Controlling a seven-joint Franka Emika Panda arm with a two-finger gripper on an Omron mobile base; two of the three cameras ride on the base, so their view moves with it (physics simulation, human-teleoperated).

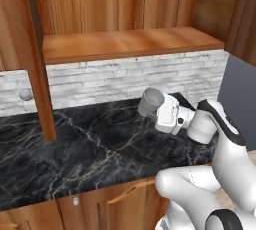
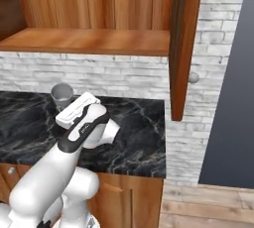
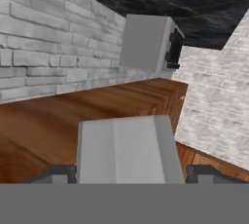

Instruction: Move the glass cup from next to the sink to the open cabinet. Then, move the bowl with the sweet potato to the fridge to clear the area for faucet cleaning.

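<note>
2 finger tips of your gripper (image 3: pixel 131 172) sit at either side of the glass cup (image 3: pixel 127 149) in the hand view, clamped on it, with the greyish tumbler between them at 6 o'clock. From the left base view you see the glass cup (image 1: pixel 149 102) held off the black marble counter (image 1: pixel 75 149), tilted with its mouth toward 1 o'clock, at the end of the white arm (image 1: pixel 220 139). In the right base view the glass cup (image 2: pixel 62 94) shows just past the hand at about 11 o'clock from it, above the counter (image 2: pixel 134 133). You have the open cabinet (image 1: pixel 130 41) at 12 o'clock over the cup, its wooden shelf (image 2: pixel 94 41) bare, with the grey brick backsplash (image 1: pixel 130 76) running beneath it. At 9 o'clock in the left base view the cabinet's door (image 1: pixel 30 49) hangs open, its round knob (image 1: pixel 25 94) beside the bricks
</note>
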